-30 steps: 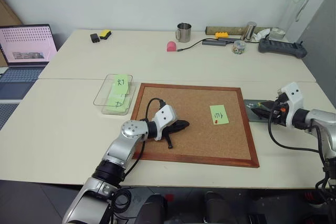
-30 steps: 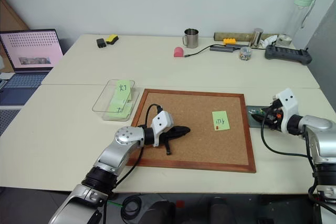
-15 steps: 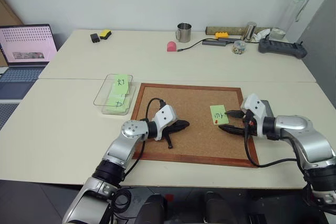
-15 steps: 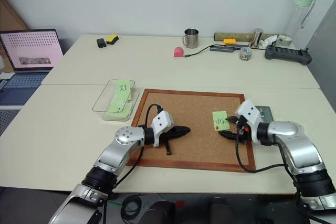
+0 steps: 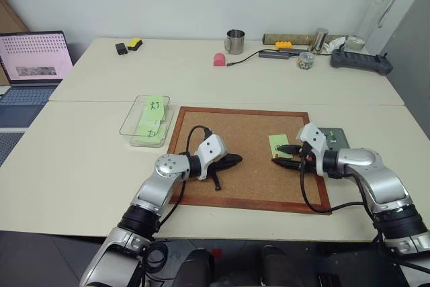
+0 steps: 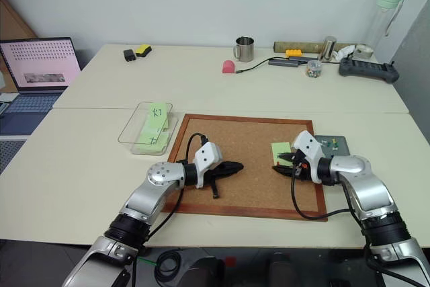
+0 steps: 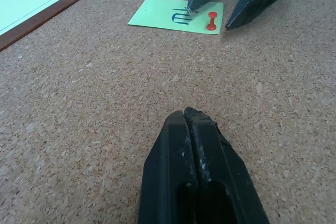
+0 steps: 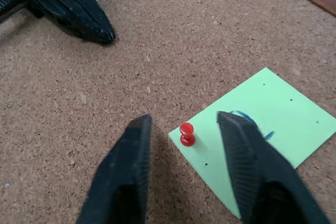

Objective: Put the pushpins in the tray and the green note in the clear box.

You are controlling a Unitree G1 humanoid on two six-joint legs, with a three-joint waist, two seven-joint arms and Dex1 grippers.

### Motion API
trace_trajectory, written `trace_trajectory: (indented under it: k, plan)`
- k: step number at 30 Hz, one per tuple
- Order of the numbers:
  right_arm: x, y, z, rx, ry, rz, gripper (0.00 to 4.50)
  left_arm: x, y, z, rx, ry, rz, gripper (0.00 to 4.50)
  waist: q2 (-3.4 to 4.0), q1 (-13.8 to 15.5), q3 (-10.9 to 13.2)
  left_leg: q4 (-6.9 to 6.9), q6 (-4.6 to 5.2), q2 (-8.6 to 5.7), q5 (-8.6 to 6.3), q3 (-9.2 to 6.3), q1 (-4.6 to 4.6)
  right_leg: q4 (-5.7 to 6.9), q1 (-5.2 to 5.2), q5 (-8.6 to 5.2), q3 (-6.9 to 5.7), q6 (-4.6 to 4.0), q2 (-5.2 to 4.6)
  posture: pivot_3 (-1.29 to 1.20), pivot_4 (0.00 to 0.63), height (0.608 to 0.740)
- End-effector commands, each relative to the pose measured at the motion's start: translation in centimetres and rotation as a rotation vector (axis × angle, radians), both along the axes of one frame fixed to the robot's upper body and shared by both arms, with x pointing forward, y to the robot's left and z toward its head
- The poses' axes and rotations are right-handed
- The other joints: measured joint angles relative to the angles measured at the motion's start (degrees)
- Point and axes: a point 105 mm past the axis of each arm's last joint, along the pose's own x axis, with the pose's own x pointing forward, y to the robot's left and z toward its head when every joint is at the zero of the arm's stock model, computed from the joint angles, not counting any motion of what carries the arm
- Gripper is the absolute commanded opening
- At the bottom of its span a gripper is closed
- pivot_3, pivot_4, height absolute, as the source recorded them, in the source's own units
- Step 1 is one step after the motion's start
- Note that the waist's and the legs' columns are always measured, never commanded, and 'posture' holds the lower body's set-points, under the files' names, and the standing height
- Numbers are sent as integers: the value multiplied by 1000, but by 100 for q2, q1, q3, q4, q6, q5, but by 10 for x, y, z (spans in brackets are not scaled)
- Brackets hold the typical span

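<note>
The right pincer point(image 8: 184, 169) hangs low over the cork board point(image 5: 248, 186) with its two black fingers spread and the last red pushpin point(image 8: 186, 134) standing between them, untouched, at the near corner of the green note point(image 8: 262, 124). Here is the danger as I read it: that pin is tiny and sits right at the paper's edge, so if the fingers close a shade off-centre they could skid past the head, knock it sideways, or nip the note and drag it across the cork board. A crooked pull might also tear the corner. The right forearm reaches in from the cork board's right edge, wrist angled downward, tips pointing toward its middle. The left pincer point(image 7: 197, 129) is pressed together, holding nothing, hovering low over the cork board well apart from the note, its arm bent in from the front-left corner. The tray point(image 5: 334, 136) sits just off the cork board's right edge on the bench point(image 5: 80, 159), with pins already in it; the clear box point(image 5: 144, 120) waits just off the upper-left corner, carrying other green notes.
</note>
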Motion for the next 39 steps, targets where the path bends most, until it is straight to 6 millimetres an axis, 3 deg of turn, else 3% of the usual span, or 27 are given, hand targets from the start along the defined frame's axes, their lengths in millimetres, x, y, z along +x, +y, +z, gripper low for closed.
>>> trace_trajectory:
  k: [1,6,15,24,32,39]
  plan:
    - [4,3,11,-2,-56,19,1037,-6,0,-18,48,58,-3,0,0,0,0,0,0,0,0,0,0,0,0,0,0,0,0,0,150,740]
    - [4,3,12,1,-59,20,53,-6,0,-19,48,58,-3,0,0,0,0,0,0,0,0,0,0,0,0,0,0,0,0,0,150,740]
    - [1,7,37,76,-96,32,53,-5,0,-19,38,66,12,0,0,0,0,0,0,0,0,0,0,0,-1,0,0,0,0,0,150,740]
    - [-9,13,61,0,-218,115,53,8,-1,-5,-38,57,82,0,0,48,-3,3,0,-1,0,-5,0,-6,7,1,-4,4,0,0,150,740]
    - [-13,16,63,-148,-362,195,0,4,-1,52,-378,235,75,1284,-8,39,3,1,-1,3,0,-7,-12,-2,-10,2,-7,5,3,0,150,740]
    - [-19,25,68,-242,-533,300,0,-4,-5,66,-547,383,73,2604,-10,1,4,2,-2,4,1,-7,-12,-4,-8,2,-5,4,4,0,150,740]
